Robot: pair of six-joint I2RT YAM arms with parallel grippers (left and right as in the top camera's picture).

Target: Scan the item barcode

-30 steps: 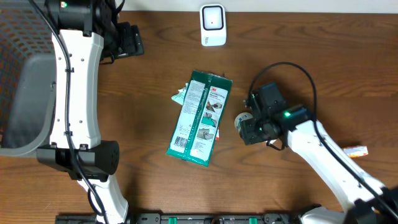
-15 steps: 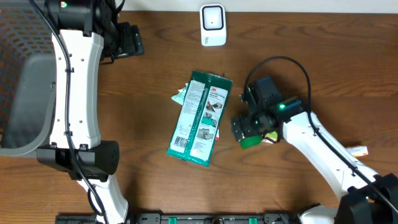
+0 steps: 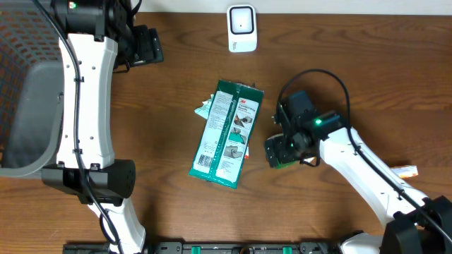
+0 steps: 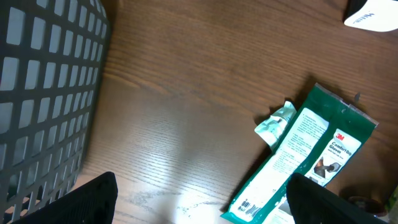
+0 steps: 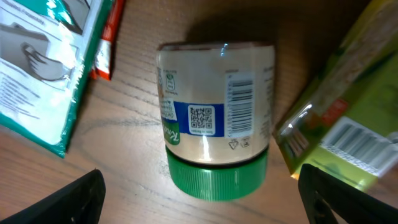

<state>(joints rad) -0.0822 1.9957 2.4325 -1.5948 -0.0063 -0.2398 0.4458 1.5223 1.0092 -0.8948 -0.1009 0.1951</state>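
Note:
A jar (image 5: pixel 214 118) with a green lid (image 5: pixel 216 177) lies on its side on the wooden table, its barcode (image 5: pixel 241 102) facing up. My right gripper (image 5: pixel 199 199) is open, with a finger on each side of the lid and neither touching it. In the overhead view the right gripper (image 3: pixel 280 151) covers most of the jar. The white scanner (image 3: pixel 241 28) stands at the table's far edge. My left gripper (image 3: pixel 147 46) hangs open at the far left, holding nothing.
A green 3M packet (image 3: pixel 227 135) lies in the middle of the table, left of the jar, with a barcode at its near end (image 4: pixel 252 205). A yellow-green packet (image 5: pixel 348 118) lies right of the jar. A grey mesh basket (image 4: pixel 43 87) stands at the left.
My right gripper has stayed above the jar and its jaws have spread wide, and the jar now lies loose on the table. The left arm has not moved.

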